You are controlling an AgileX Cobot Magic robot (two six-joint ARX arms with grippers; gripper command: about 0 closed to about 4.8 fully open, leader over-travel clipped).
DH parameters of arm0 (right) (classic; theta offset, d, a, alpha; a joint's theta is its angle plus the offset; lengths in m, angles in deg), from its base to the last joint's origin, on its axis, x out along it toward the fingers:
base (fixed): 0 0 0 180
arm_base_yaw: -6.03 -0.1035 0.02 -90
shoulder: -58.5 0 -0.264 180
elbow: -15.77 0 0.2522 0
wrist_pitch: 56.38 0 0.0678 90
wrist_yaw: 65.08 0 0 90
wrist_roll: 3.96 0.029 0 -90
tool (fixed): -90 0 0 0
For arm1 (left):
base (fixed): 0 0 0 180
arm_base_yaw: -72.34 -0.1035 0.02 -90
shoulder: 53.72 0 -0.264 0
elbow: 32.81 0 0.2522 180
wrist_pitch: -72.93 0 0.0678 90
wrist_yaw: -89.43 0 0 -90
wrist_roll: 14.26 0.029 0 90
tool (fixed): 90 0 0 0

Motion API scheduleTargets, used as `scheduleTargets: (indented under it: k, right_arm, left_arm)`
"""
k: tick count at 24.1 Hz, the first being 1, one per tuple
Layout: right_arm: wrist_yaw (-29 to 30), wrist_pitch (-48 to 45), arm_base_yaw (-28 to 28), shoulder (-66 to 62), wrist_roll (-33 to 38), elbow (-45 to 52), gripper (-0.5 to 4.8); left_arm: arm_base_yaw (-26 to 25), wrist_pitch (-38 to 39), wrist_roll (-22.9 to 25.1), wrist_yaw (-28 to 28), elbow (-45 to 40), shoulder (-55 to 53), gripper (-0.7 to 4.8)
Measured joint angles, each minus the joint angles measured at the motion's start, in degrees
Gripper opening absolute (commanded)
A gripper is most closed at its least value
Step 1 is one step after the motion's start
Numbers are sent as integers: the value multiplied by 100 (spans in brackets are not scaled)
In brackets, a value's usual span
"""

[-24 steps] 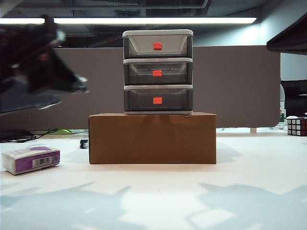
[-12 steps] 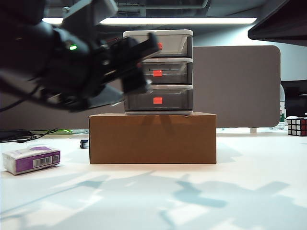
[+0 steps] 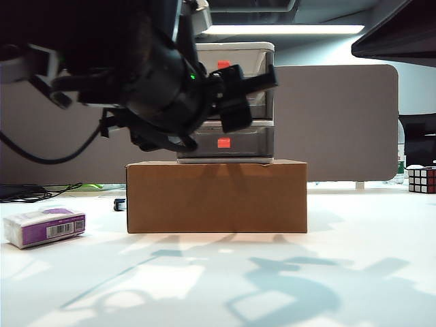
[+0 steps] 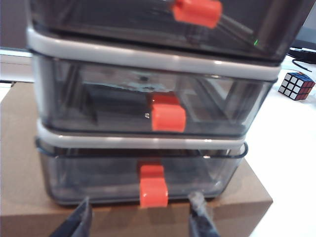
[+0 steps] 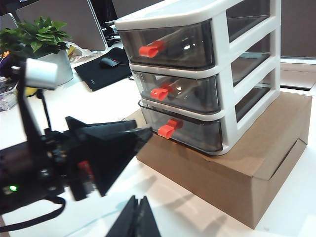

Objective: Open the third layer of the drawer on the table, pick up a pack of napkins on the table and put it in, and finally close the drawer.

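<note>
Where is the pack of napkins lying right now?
In the exterior view the pack of napkins lies on the table at the far left, apart from the cardboard box to its right.

From my exterior view the left arm [image 3: 150, 82] blocks the left part of the drawer [image 3: 262, 146]; the middle handle is covered entirely. The Rubik's cube [image 3: 422, 179] is cut by the right edge. In the left wrist view only the left gripper [image 4: 140, 219] fingertips [image 4: 79, 222] show, blurred; the cabinet's top is cropped. In the right wrist view the right gripper [image 5: 136, 219] is cropped at the frame edge, fingertips together.
</note>
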Motion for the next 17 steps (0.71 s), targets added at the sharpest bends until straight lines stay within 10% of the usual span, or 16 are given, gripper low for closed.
scheduleTargets:
  k: [17]
  right_arm:
    - [-232, -326, 0, -313, -175, -2, -6]
  left_arm:
    - [122, -96, -2, 737, 645, -868, 232]
